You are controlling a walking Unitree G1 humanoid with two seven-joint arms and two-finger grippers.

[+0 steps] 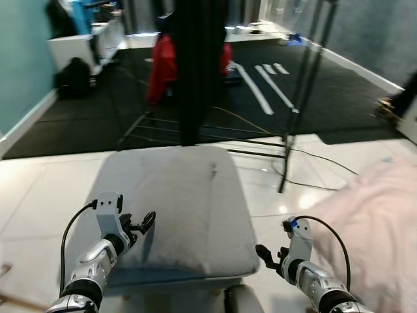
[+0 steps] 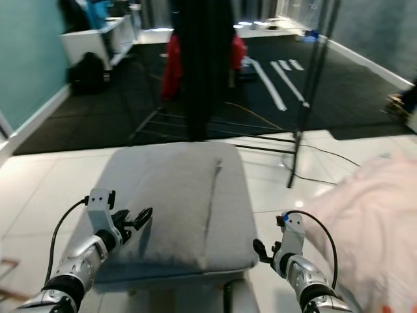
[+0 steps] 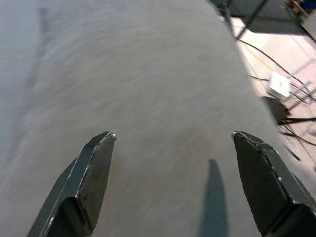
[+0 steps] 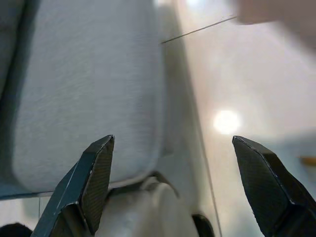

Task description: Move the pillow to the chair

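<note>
White glossy tiles [image 1: 39, 189] run up to a dark mat [image 1: 215, 111] where a black stand [image 1: 195, 72] rises, and on the tiles right before the robot lies the grey pillow [image 1: 172, 202], flat on a pale seat. Over the pillow's near left corner hangs the left gripper [image 1: 140, 225], fingers spread wide; the right gripper [image 1: 264, 254] sits just off the near right corner, also wide. Pink bedding [image 1: 378, 222] lies to the right.
</note>
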